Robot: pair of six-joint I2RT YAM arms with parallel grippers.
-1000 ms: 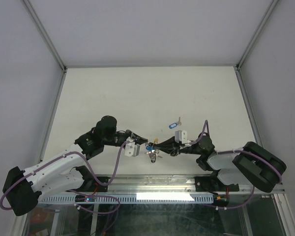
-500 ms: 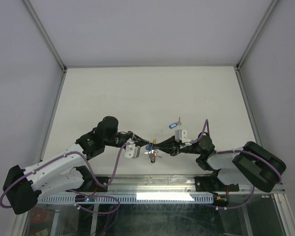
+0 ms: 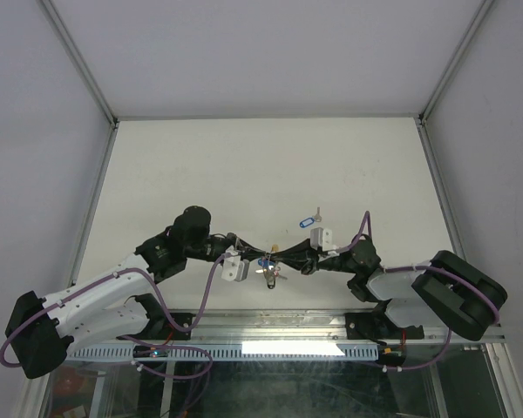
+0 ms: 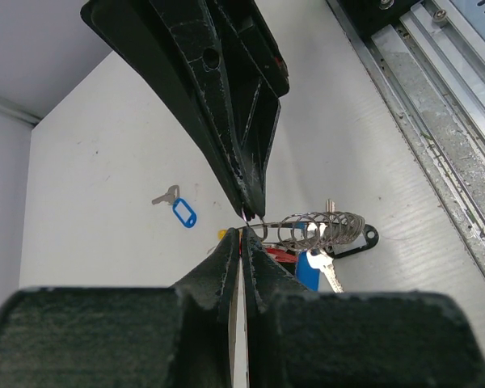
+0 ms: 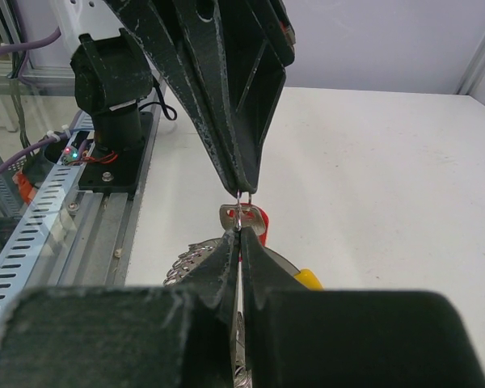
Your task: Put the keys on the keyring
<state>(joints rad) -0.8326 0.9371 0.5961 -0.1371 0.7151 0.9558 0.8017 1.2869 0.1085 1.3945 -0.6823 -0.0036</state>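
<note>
My left gripper [image 3: 261, 259] and right gripper [image 3: 276, 257] meet tip to tip near the table's front edge, both shut. The keyring [image 4: 319, 230], a silvery beaded coil with a yellow arc [image 5: 307, 279], runs to the right gripper's tips [image 4: 250, 212], which pinch its wire. The left gripper [image 5: 244, 187] grips the small loop of a red-tagged key [image 5: 246, 217] right at the right gripper [image 5: 241, 223]. A blue-tagged key [image 4: 311, 271] and a black tag [image 4: 360, 240] hang on the coil. One loose blue-tagged key [image 3: 309, 219] lies farther back on the table.
The white table [image 3: 244, 174] is bounded by an aluminium rail [image 3: 288, 324] at the front, close under the grippers, and by grey walls on the other sides. The hanging bunch of keys [image 3: 268, 277] dangles just above the table.
The left arm has shifted slightly, and the point where the grippers meet has barely moved. Both grippers stayed shut.
</note>
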